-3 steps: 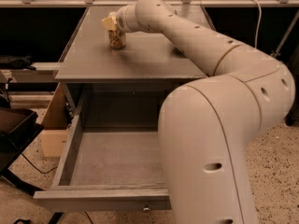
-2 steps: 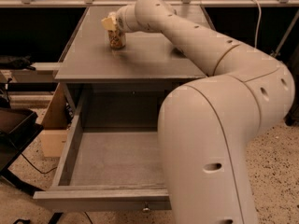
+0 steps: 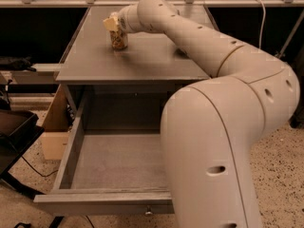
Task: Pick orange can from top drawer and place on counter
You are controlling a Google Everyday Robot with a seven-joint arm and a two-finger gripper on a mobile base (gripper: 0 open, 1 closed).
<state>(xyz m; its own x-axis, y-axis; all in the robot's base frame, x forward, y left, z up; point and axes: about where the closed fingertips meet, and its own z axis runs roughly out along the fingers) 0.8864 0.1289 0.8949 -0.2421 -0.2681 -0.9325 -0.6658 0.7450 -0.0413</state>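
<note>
The orange can [image 3: 118, 40] stands upright on the counter [image 3: 152, 58], near its back left part. My gripper [image 3: 113, 24] is at the can's top, reaching in from the right at the end of my long cream arm; its pale tips cover the can's rim. The top drawer [image 3: 71, 148] is pulled wide open below the counter. The part of its grey floor that shows holds nothing. Its small metal knob [image 3: 148, 212] shows on the flat front. My arm's thick lower links hide the drawer's right side.
A cardboard box [image 3: 54, 127] sits on the floor left of the cabinet. A black tray-like object [image 3: 14, 132] juts in at the far left. A metal rail [image 3: 57, 4] runs behind the counter. Speckled floor lies at the right.
</note>
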